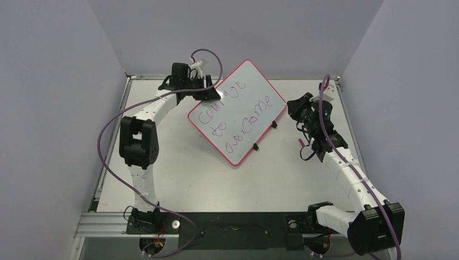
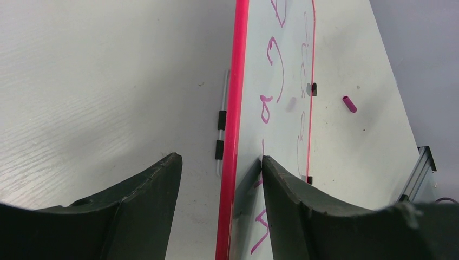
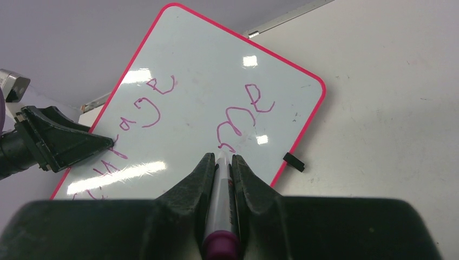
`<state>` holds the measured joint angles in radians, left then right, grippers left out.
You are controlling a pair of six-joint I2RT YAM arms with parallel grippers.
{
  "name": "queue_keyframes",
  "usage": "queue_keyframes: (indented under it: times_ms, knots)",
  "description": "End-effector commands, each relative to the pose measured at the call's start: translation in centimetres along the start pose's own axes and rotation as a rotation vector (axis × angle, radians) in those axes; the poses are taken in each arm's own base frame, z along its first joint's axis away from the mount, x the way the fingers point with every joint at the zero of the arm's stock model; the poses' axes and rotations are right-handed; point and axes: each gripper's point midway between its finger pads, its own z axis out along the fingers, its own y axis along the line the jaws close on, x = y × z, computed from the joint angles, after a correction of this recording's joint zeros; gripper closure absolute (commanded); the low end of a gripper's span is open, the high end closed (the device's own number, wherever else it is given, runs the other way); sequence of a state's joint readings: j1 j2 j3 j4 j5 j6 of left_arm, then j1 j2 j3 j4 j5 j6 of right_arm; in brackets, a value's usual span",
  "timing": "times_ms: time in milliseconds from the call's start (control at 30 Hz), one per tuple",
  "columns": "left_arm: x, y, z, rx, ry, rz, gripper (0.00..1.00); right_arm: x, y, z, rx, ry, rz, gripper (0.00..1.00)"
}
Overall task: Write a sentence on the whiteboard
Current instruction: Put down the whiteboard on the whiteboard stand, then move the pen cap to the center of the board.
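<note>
The whiteboard [image 1: 246,86] with its pink-red rim stands tilted at the table's middle back. It carries the sentence [image 1: 234,116] in purple-pink handwriting, "Courage to overcome". My left gripper [image 2: 219,158] is open and straddles the board's upper left edge [image 2: 238,81]. One finger [image 2: 292,189] rests against the written face and the other stands apart behind it. My right gripper [image 3: 222,157] is shut on a marker [image 3: 221,189] with a purple end. Its tip hangs just off the board [image 3: 216,70], near the letters "me" [image 3: 243,114]. From above, the right gripper [image 1: 295,105] sits beside the board's right corner.
A small pink marker cap [image 2: 349,103] lies on the table right of the board, also visible from above [image 1: 301,142]. Black clip feet [image 3: 294,161] stick out along the board's lower edge. A metal rail [image 1: 146,77] runs along the table's back, and grey walls close in on three sides.
</note>
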<state>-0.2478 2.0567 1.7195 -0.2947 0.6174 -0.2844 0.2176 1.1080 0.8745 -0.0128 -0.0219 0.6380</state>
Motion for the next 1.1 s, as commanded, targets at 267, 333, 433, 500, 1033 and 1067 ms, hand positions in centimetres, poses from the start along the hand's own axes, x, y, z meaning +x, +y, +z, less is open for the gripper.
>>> queue_keyframes:
  times_ms: [267, 333, 433, 500, 1033, 1067]
  knots:
    - [-5.0, -3.8, -4.4, 0.036, -0.165, 0.095, 0.45, -1.2, 0.9, -0.5, -0.014, -0.032, -0.027, 1.00]
    - [-5.3, -4.0, -4.9, 0.033, -0.178, 0.100, 0.45, -1.2, 1.0, -0.7, -0.015, -0.029, -0.030, 1.00]
    - [-5.7, -4.2, -5.5, 0.022, -0.195, 0.106, 0.45, -1.4, 1.1, -0.9, -0.019, -0.031, -0.033, 1.00]
    - [-5.9, -4.4, -6.0, 0.014, -0.206, 0.112, 0.45, -1.4, 1.2, -1.1, -0.022, -0.035, -0.033, 1.00]
    - [-6.8, -9.9, -8.9, 0.008, -0.306, 0.282, 0.46, -3.9, 0.4, -3.8, 0.031, -0.132, -0.053, 1.00]
    - [-6.6, -10.2, -8.8, 0.011, -0.303, 0.311, 0.46, -4.1, 0.0, -4.0, 0.051, -0.146, -0.053, 1.00]
